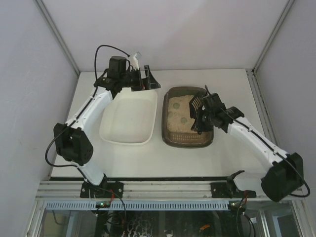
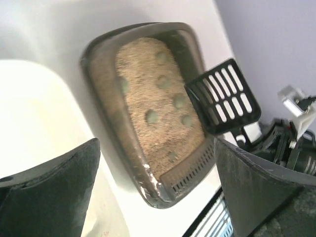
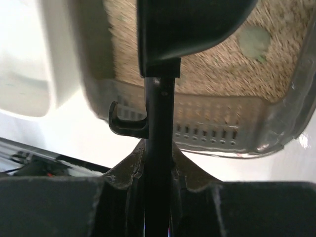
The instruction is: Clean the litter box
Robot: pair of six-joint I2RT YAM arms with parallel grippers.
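The litter box (image 1: 170, 129) is a dark tray of beige litter right of the table's middle, also in the left wrist view (image 2: 101, 84) and the right wrist view (image 3: 217, 131). Several grey-green round lumps (image 2: 152, 117) lie in the litter (image 1: 177, 127). My right gripper (image 1: 203, 117) (image 3: 158, 148) is shut on the handle (image 3: 159, 108) of a black slotted scoop (image 1: 195, 103) (image 2: 224, 96), whose head hangs over the box's right side. My left gripper (image 1: 148, 79) (image 2: 157, 143) stands open and holds nothing, above the far end of the white tray.
A white plastic tray (image 1: 111, 133) (image 2: 29, 113) lies just left of the litter box. Enclosure walls (image 1: 29, 74) close in the table on the left, right and back. A metal rail (image 1: 158, 190) with both arm bases runs along the near edge.
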